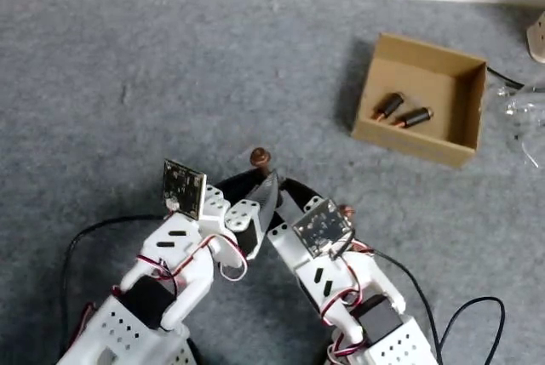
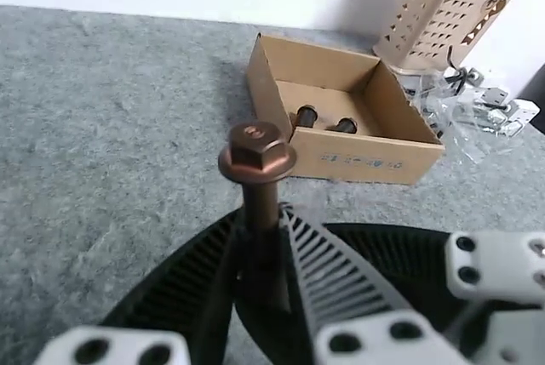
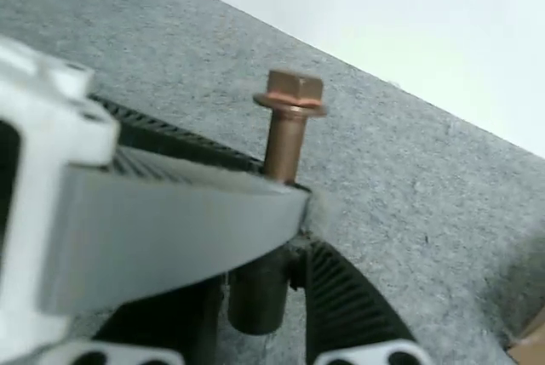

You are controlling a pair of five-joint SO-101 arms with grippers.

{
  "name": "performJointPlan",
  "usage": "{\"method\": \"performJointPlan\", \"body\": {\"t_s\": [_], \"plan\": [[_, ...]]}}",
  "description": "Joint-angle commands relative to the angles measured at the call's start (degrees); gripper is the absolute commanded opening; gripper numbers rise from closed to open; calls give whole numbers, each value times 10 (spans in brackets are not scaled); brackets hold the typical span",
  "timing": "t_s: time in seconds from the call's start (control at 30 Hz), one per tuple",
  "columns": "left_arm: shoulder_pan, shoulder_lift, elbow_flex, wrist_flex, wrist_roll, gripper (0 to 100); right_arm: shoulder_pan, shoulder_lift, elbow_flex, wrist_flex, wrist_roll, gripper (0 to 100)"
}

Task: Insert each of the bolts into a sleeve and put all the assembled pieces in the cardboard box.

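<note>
Copper-brown bolt (image 2: 255, 154): it stands upright with the head on top. Its shank is clamped between the ribbed black fingers of your left end effector (image 2: 260, 254).
Sleeve (image 3: 255, 301): it sits straight under the bolt, on the same upright axis, and your right end effector (image 3: 266, 284) is closed around it.
Crossing: the two end effectors meet here, and one finger of the left lies over the joint. You cannot tell how deep the shank sits in the sleeve.
Coming move: I judge the bolt must go straight down along its long axis. Keep both axes in line, because a tilt may jam it.
Cardboard box (image 1: 410, 145): it lies well apart from the arms, ahead and toward the right side. Your right arm is the nearer one for the carry.
Inside the box: two assembled pieces (image 1: 387, 107) lie side by side on its floor, with room left beside them.
In the way: mainly the end effectors themselves. One should let go before the other swings away.
Around: a beige perforated holder (image 2: 447, 8) and clear plastic pieces (image 2: 477, 110) stand to the right of the box on the grey felt table (image 1: 128, 84).
</note>
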Motion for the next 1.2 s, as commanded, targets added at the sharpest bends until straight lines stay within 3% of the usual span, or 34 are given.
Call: {"method": "performJointPlan", "body": {"t_s": [0.0, 0.4, 1.17], "plan": [[-6, 3, 14, -8, -5, 7, 7, -9, 73, -15, 11, 4], [-7, -222, 109, -57, -5, 7, 31, -9, 73, -15, 11, 4], [-2, -216, 109, -16, -5, 7, 45, -9, 73, -12, 11, 4]]}}
